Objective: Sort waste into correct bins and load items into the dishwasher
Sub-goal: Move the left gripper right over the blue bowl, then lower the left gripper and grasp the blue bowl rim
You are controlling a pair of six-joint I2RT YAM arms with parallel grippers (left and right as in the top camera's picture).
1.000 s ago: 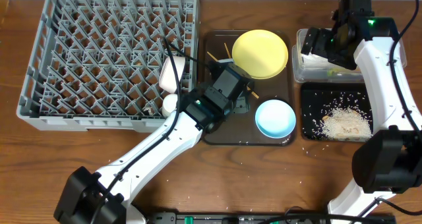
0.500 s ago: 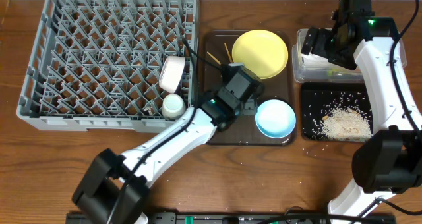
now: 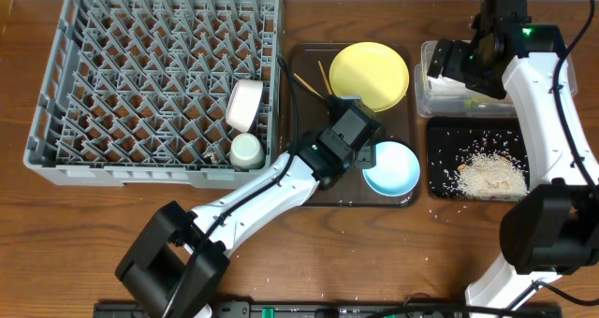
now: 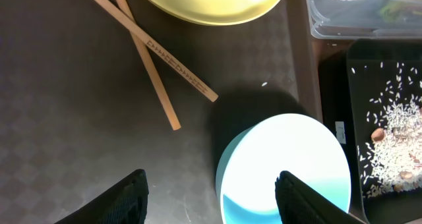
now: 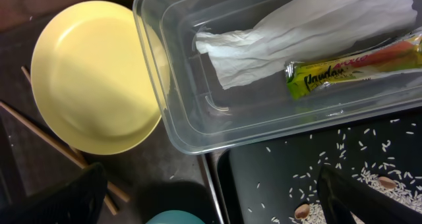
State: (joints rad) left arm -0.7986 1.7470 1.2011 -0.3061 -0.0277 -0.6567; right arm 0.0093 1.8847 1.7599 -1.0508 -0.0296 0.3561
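My left gripper (image 3: 363,142) (image 4: 211,188) is open and empty above the brown tray, straddling the left rim of the light-blue bowl (image 3: 390,166) (image 4: 283,165). Two wooden chopsticks (image 3: 307,82) (image 4: 148,46) lie crossed beside the yellow plate (image 3: 369,75) (image 5: 92,79). A white bowl (image 3: 245,105) and a small white cup (image 3: 246,150) stand in the grey dish rack (image 3: 140,84). My right gripper (image 3: 451,61) (image 5: 211,184) hangs open over the clear tub (image 5: 277,122). That tub holds a white napkin (image 5: 297,36) and a green-and-yellow wrapper (image 5: 356,66). Rice (image 3: 487,173) lies in the black tray (image 3: 447,140).
The brown serving tray (image 3: 309,173) sits between the rack and the two bins. The rack's right wall rises just left of it. A few stray rice grains dot the wooden table near the front edge. The right arm's white links stretch over the black tray's right side.
My left gripper has moved slightly right and lower over the brown tray, to the light-blue bowl. The right arm has stayed still.
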